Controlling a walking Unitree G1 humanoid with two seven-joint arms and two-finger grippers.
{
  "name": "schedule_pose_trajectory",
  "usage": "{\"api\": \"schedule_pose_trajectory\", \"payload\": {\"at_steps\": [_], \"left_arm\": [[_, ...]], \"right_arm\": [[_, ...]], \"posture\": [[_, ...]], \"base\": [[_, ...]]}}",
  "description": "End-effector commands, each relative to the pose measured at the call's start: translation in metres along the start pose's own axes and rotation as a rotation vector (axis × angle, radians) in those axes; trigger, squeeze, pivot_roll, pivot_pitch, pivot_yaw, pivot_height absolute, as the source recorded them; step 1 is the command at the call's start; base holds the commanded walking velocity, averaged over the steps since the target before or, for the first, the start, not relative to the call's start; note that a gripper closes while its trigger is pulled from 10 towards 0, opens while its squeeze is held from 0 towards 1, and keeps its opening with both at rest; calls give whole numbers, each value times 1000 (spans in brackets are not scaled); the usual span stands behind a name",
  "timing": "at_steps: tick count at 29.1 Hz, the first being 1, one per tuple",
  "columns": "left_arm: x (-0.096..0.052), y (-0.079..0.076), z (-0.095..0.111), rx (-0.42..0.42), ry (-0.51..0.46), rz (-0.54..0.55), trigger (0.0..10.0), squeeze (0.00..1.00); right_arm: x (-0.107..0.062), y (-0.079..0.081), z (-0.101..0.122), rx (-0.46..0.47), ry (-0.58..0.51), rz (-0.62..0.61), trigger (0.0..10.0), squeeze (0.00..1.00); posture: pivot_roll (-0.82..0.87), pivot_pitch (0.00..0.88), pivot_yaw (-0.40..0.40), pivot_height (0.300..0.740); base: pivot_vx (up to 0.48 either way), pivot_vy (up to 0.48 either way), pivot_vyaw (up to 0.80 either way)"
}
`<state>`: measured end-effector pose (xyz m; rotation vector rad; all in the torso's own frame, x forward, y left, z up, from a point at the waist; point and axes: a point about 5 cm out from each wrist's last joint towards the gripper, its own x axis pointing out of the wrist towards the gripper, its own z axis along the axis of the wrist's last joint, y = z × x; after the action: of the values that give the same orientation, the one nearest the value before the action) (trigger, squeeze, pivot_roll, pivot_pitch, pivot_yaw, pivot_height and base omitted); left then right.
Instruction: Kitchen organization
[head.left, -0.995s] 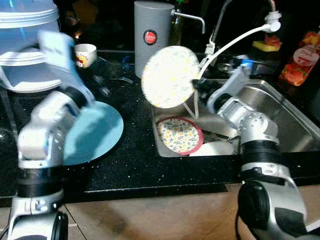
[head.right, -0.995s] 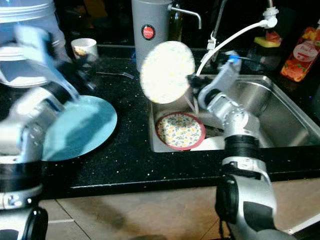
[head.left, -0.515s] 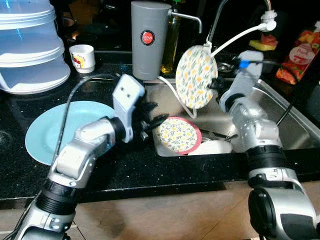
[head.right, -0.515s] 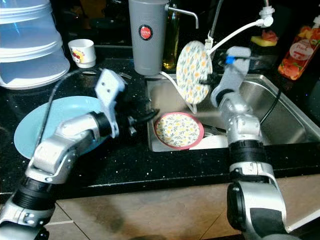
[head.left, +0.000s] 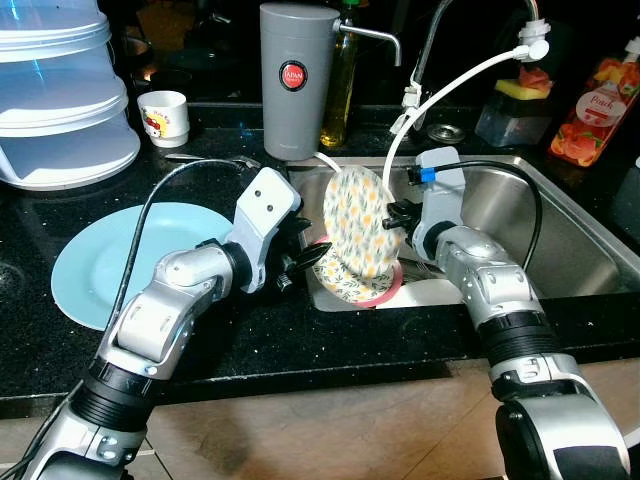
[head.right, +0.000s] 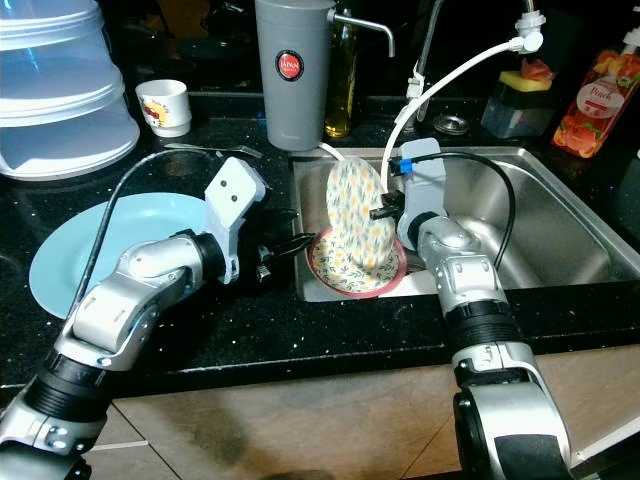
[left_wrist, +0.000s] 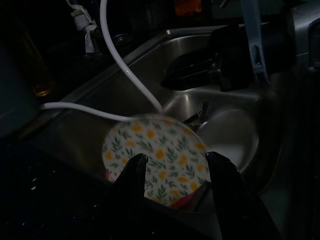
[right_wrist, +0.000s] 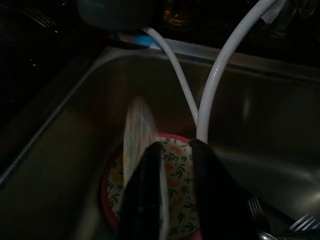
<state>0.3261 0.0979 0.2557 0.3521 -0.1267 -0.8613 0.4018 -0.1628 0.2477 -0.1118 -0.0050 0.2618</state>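
A white plate with yellow flowers (head.left: 360, 225) stands on edge in the sink, tilted over a red-rimmed floral plate (head.left: 352, 290) that lies flat on the sink floor. My right gripper (head.left: 392, 214) is open at the upright plate's rim; in the right wrist view the plate (right_wrist: 136, 135) runs edge-on between the fingers (right_wrist: 150, 200). My left gripper (head.left: 306, 262) is open at the sink's left edge, pointing at the plates, with nothing between its fingers (left_wrist: 134, 175). A light blue plate (head.left: 95, 262) lies on the black counter to the left.
The steel sink (head.left: 570, 240) also holds a white bowl (head.left: 432, 294) and forks (right_wrist: 300, 222). A white hose (head.left: 455, 80) hangs from the faucet. At the back stand a grey dispenser (head.left: 293, 80), a white cup (head.left: 165, 110), clear stacked covers (head.left: 60, 100) and an orange bottle (head.left: 595, 100).
My right gripper has lowered the flowered plate from beside the faucet down into the sink over the red-rimmed plate. My left arm has swung from over the blue plate to the sink's edge.
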Motion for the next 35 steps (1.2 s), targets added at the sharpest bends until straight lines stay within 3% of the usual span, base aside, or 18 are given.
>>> {"api": "schedule_pose_trajectory", "payload": {"at_steps": [1,2,3,4,5,9,10,11,12,15,17,21,28,30,35], "left_arm": [[-2,0,-8,1,31,10,10000,0],[-2,1,-8,2,34,16,10000,0],[-2,3,-9,-2,35,40,10000,0],[-2,3,-9,-2,35,40,10000,0],[-3,5,-9,-4,33,71,10000,0],[-5,16,-5,7,-6,208,10000,0],[-7,21,-4,-27,-24,262,10000,0],[-13,36,3,-106,-91,387,10000,0],[-13,36,3,-106,-91,387,10000,0],[-23,57,6,-193,-149,539,10000,0],[-27,66,5,-239,-159,595,10000,0],[-32,73,3,-247,-156,632,10000,0],[-31,65,-3,-229,-123,606,10000,0],[-35,59,-12,-231,-102,622,10000,0],[-41,54,-17,-218,-96,659,10000,0]], "right_arm": [[-1,-2,-4,-20,27,-6,10000,1000],[0,-2,-3,-30,26,-13,10000,1000],[0,-2,-3,-37,19,-23,10000,796],[0,-2,-3,-37,19,-23,10000,796],[-1,-3,-2,-40,5,-38,10000,0],[-5,-13,13,55,-147,-140,10000,0],[-8,-17,18,112,-204,-180,10000,0],[-17,-25,21,230,-294,-247,10000,0],[-17,-25,21,230,-294,-247,10000,0],[-28,-29,10,419,-346,-309,10000,0],[-33,-28,2,470,-346,-328,10000,0],[-40,-26,-11,548,-348,-350,10000,0],[-46,-19,-12,473,-345,-330,10000,0],[-45,-10,-5,359,-338,-271,10000,0],[-46,-1,-1,275,-341,-221,10000,0]], "posture": [[85,77,-22,740],[85,77,-22,740],[82,71,-21,740],[82,71,-21,740],[81,68,-21,740],[83,57,-22,740],[86,42,-12,740],[88,35,-3,740],[88,35,-3,740],[87,14,34,740],[84,9,53,740],[77,7,86,740],[65,15,92,740],[59,21,84,740],[55,32,67,740]], "base": [[0,0,0],[0,0,0],[0,0,0],[0,0,0],[0,0,0],[0,0,0],[0,0,0],[0,0,0],[0,0,0],[0,0,0],[0,0,0],[0,0,0],[0,0,0],[0,0,0],[0,0,0]]}}
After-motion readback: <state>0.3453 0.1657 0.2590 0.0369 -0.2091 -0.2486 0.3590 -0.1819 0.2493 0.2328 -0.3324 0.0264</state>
